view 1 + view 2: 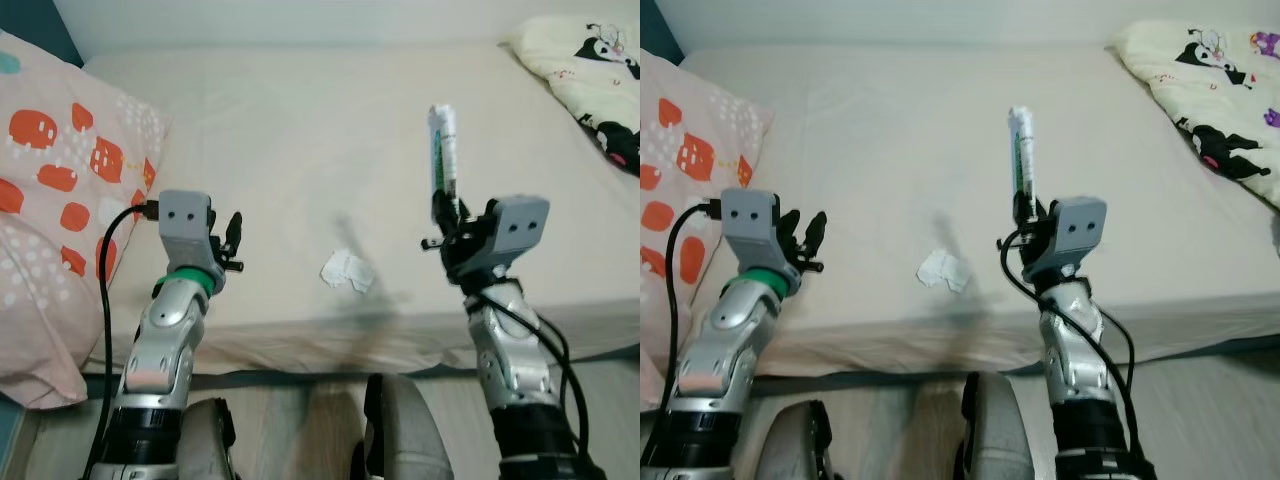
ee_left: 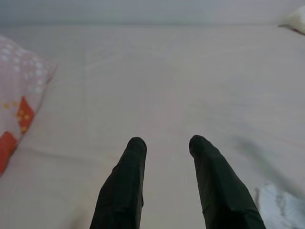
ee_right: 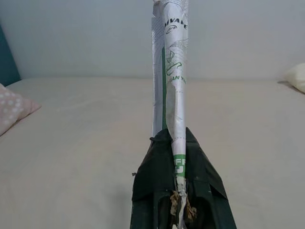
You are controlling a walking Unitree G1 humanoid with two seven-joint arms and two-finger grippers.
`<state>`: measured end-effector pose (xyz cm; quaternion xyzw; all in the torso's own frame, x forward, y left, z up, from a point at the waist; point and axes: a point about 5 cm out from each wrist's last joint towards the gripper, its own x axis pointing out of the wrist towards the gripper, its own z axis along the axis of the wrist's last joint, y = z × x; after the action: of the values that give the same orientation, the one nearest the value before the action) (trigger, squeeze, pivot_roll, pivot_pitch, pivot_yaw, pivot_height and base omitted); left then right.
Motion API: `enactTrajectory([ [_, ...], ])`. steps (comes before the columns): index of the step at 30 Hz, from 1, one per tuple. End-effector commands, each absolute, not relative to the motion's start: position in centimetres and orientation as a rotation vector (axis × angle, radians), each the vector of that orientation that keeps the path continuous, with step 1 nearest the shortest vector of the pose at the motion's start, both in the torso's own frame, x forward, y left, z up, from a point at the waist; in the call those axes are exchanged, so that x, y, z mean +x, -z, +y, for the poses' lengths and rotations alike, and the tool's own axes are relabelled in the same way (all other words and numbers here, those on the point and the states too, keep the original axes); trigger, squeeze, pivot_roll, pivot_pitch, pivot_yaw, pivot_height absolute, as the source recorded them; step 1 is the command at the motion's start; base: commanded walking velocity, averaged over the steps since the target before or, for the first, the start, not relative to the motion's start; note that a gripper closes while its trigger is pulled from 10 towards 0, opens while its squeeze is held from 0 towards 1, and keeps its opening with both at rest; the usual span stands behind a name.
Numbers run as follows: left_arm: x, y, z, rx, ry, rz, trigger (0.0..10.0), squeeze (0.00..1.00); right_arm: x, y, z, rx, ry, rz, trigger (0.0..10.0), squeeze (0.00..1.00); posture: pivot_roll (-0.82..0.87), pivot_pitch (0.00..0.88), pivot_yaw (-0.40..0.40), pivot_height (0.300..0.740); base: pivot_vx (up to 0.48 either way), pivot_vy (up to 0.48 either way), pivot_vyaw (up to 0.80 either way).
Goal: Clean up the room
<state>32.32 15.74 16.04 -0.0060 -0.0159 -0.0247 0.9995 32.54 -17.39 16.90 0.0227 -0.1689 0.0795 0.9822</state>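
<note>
I stand at the edge of a bed covered with a pale cream sheet, both my arms raised over its near side. My right gripper is pinched tight on the lower end of a long, flattened wrapper, silver-white with green print, which stands nearly upright above my fingers and clear of the sheet. In the right wrist view the wrapper rises straight out from between my two black fingers, which are pressed together around it; its torn bottom end shows brownish scraps at the pinch.

My left gripper hovers over the near left part of the mattress with nothing in it. In the left wrist view its fingers are spread apart, with bare sheet visible between them.

A small crumpled white piece of paper lies on the sheet between my two arms, close to the near edge of the bed; its edge also shows just beside my left fingers in the left wrist view.

To my left a pink pillow with orange-red shapes and white dots rests at the side of the bed. At the far right corner lies a cream blanket printed with black cartoon figures. Wooden floor shows below the mattress edge
</note>
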Motion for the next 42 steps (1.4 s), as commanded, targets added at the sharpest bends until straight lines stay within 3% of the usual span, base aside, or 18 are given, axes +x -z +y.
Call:
enactTrajectory([
  [1,32.5,-15.6,15.6,-0.024,0.044,-0.023,10.0,0.00,32.4,-16.7,-17.5,0.040,-0.157,-0.323,10.0,0.00,-0.12,0.000,-0.010,0.632,0.000,0.000,0.00],
  [18,33.0,-15.5,15.1,-0.023,0.048,-0.034,10.0,0.00,32.0,-15.6,-16.8,0.050,-0.173,-0.278,10.0,0.00,-0.11,0.000,0.000,0.697,0.000,0.000,0.00],
  [24,33.0,-15.5,14.7,-0.022,0.065,-0.039,10.0,0.00,31.8,-15.3,-16.2,0.060,-0.190,-0.269,10.0,0.00,-0.12,0.000,0.005,0.697,0.000,0.000,0.00],
  [42,32.5,-15.4,14.3,-0.018,0.081,-0.042,10.0,0.00,31.8,-15.1,-14.8,0.109,-0.225,-0.254,10.0,0.00,-0.10,0.000,0.014,0.697,-0.298,0.000,0.00],
])
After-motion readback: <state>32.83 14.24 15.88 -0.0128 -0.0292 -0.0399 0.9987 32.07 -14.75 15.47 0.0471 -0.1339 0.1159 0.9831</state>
